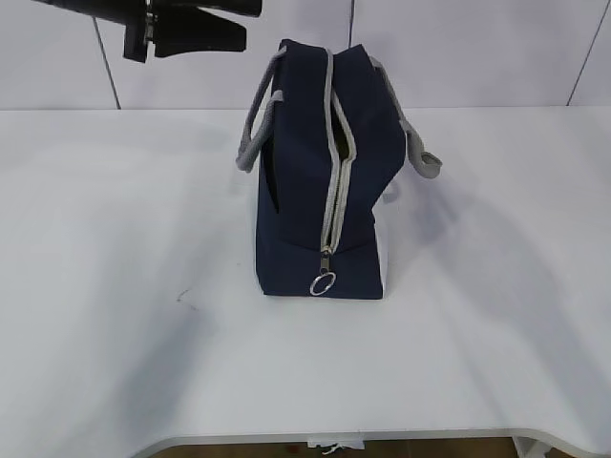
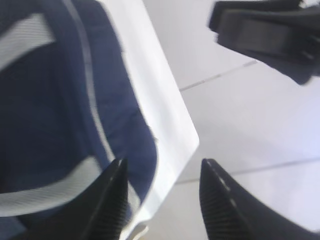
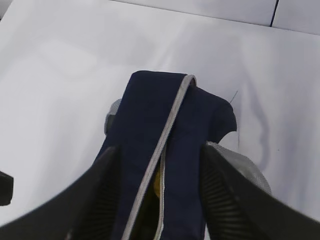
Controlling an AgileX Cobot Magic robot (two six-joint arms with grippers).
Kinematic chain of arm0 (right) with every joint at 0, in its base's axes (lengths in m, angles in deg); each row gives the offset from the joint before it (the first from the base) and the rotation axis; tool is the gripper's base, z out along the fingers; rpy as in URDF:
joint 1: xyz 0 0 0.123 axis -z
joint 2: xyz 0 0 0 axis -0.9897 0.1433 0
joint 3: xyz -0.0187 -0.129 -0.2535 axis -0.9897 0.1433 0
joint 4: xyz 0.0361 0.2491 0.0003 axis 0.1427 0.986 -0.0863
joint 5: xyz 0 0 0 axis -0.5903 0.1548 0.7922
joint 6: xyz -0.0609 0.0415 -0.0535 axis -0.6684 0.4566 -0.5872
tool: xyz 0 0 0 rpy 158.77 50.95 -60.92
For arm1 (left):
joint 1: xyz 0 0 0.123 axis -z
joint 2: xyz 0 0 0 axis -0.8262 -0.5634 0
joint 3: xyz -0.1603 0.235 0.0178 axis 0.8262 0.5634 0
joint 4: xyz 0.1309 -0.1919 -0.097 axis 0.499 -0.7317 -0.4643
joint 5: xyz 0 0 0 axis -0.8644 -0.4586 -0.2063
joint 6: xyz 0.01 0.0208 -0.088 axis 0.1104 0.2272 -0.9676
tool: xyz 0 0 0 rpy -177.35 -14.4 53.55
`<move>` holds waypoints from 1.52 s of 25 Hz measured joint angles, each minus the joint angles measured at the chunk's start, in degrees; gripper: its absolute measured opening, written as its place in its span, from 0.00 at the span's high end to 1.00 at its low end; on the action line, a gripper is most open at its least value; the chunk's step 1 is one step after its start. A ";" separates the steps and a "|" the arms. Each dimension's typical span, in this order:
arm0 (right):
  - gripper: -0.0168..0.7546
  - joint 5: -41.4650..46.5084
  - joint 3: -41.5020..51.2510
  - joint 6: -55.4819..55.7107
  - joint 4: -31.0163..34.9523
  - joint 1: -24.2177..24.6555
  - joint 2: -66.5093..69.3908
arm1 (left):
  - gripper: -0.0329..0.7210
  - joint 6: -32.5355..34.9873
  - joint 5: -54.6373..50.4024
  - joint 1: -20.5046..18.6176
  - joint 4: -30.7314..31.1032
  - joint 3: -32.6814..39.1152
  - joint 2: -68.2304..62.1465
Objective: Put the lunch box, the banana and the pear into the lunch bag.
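Exterior view: the lunch bag (image 1: 320,181) stands upright at the middle of the white worktop (image 1: 115,334), its zipper (image 1: 336,191) running from the top at 12 o'clock down to the ring pull (image 1: 323,283) at 6 o'clock. The slit gapes only narrowly near the top. A dark arm part, probably the left hand (image 1: 191,36), hangs at the 10 o'clock corner, above and apart from the bag; the right hand is not seen here. No lunch box, banana or pear lies on the worktop.

Left wrist view: the left hand (image 2: 162,195) has its fingers spread with nothing between them. The bag (image 2: 55,115) lies toward 9 o'clock, blurred; another dark arm part shows at 2 o'clock.

Right wrist view: the right hand (image 3: 157,200) is spread wide, straddling the bag's top edge (image 3: 165,130) without visibly gripping it. The zipper's long axis runs from 1 o'clock to 6 o'clock, straight between the fingers. A bit of yellow (image 3: 157,182) shows inside the gap, perhaps the banana or pear. By this, the right hand is nearer the opening.
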 joint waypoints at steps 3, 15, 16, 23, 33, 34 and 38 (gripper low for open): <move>0.47 0.20 0.00 0.00 2.25 0.00 -2.00 | 0.48 -0.79 -3.04 0.00 2.32 -4.06 0.00; 0.50 0.33 8.53 -0.39 6.90 -0.47 -19.23 | 0.48 -23.27 -5.65 3.04 44.32 -7.94 10.49; 0.51 0.33 10.72 -0.39 7.07 -0.60 -21.10 | 0.48 -24.04 -5.78 4.01 47.53 -7.94 11.82; 0.55 0.36 28.58 -2.78 7.32 -0.72 -34.88 | 0.48 -25.81 -6.55 8.10 55.95 -8.07 18.82; 0.56 -10.91 59.33 -11.20 6.26 -0.72 -49.82 | 0.48 -26.01 -7.02 8.21 56.44 -8.16 21.14; 0.56 -14.76 62.48 -12.68 6.26 -0.72 -50.78 | 0.48 -26.01 -7.02 8.21 56.69 -8.16 21.14; 0.56 -26.19 71.59 -14.72 6.26 -0.72 -52.01 | 0.48 -26.01 -7.02 8.21 57.17 -8.16 21.18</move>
